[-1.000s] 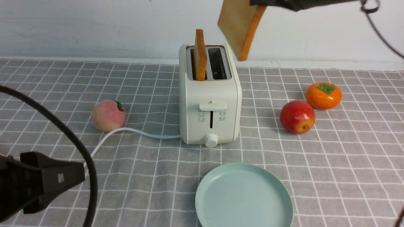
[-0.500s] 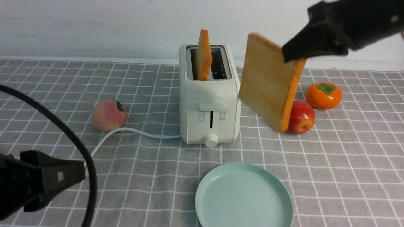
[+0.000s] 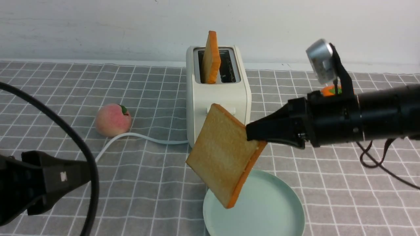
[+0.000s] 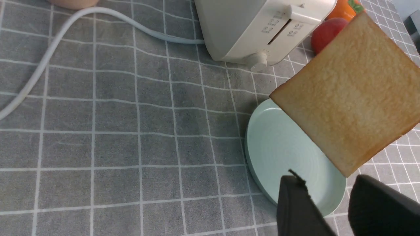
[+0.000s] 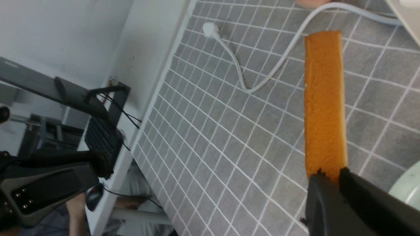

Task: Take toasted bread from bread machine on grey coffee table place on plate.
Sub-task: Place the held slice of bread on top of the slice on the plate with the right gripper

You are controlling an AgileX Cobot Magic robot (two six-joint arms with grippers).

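My right gripper point(image 3: 252, 132) is shut on one corner of a toast slice point(image 3: 221, 154) and holds it tilted in the air above the near-left rim of the mint-green plate point(image 3: 279, 209). The slice's orange crust edge point(image 5: 325, 101) shows in the right wrist view, pinched between the jaws. The second toast slice point(image 3: 211, 57) stands upright in the left slot of the cream-white bread machine point(image 3: 218, 98). My left gripper point(image 3: 65, 178) is open and empty, low at the near left; in its wrist view point(image 4: 323, 200) it faces the plate point(image 4: 279, 147) and the held slice point(image 4: 347, 95).
A peach point(image 3: 112, 119) lies left of the toaster by its white cord point(image 3: 137, 137). A persimmon point(image 3: 328, 90) shows partly behind my right arm. The apple point(image 4: 326, 29) shows only in the left wrist view. The grey grid cloth point(image 3: 147, 196) covers the table.
My right gripper has carried the toast slice down and to the left, from high at the back right to just above the plate's near-left rim. The left arm has hardly moved.
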